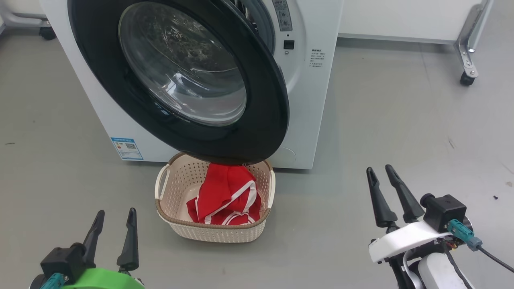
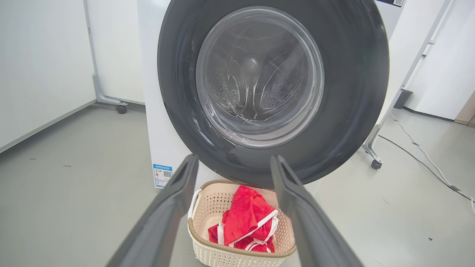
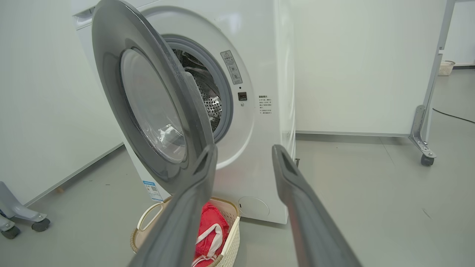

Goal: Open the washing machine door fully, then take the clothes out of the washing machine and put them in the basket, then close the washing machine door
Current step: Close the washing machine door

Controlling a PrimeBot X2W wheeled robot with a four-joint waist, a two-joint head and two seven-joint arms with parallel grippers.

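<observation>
**A:** What do we see from the head view?

**B:** We look down on the washing machine door (image 1: 182, 68), swung out from the washing machine (image 1: 311, 104). Its black lower rim hangs over the back edge of the basket (image 1: 170, 218).

**A:** And from our wrists?

**B:** Our right wrist view looks past the door's edge into the steel drum (image 3: 210, 105). Our left wrist view faces the glass squarely.

**A:** Where is there room to move?

**B:** Bare grey floor (image 1: 381, 120) spreads to our right, and a wheeled frame leg (image 1: 466, 60) stands well off.

**A:** What is in the basket?

**B:** The clothes (image 1: 227, 192), red with white trim, lie heaped toward its right side. The basket sits on the floor just before the machine.

**A:** And our grippers?

**B:** The left gripper (image 1: 115, 212) and right gripper (image 1: 379, 169) both hover with fingers apart, holding nothing.
</observation>
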